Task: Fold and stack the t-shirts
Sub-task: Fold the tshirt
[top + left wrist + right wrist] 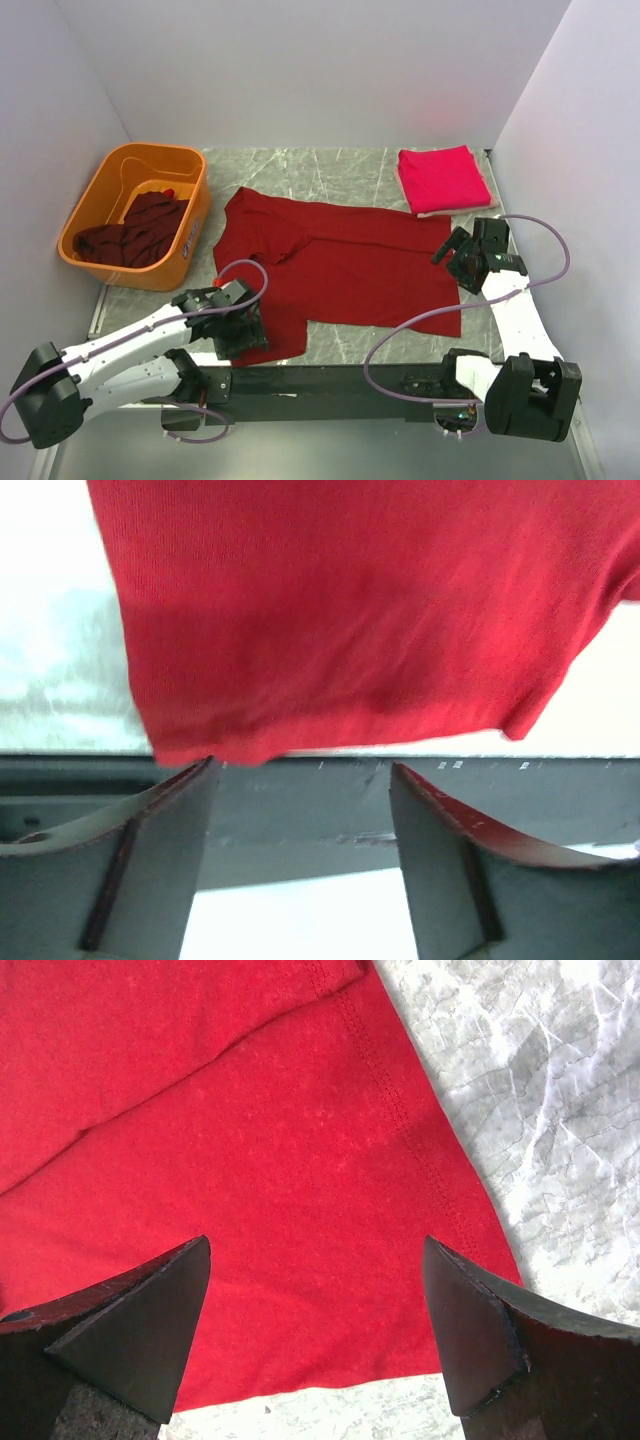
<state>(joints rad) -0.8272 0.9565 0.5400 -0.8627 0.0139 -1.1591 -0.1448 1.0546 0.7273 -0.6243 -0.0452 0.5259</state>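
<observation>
Near edge, left side: your left gripper [302,768] sits low at the table's dark front rail [300,815]. Its fingers are apart with nothing between them. The near-left flap of the spread t-shirt [340,265] ends just beyond the tips, and one tip meets the cloth edge.

Right side, a little farther in: your right gripper [315,1245] hangs over the shirt's right-hand corner. Its fingers are wide apart and empty, with red cloth below both and the stitched edge running off to the right.

Middle: the shirt lies mostly flat on the grey table [330,170], with a few creases near the collar end.

Handling, as a judgement: it is light, limp knit. It will sag and drag rather than hold shape, and a single-point lift will bunch it. Pinch at the doubled stitched edges or corners, one per gripper. Take only the top layer, and carry both holds together so the fold lands square.

Far left: the orange tub [100,190] holds crumpled maroon t-shirts [135,232] that are unfolded.

Far right: a folded crimson-pink t-shirt [440,178] lies on top of another folded, beige-pink one, a stack already begun.
</observation>
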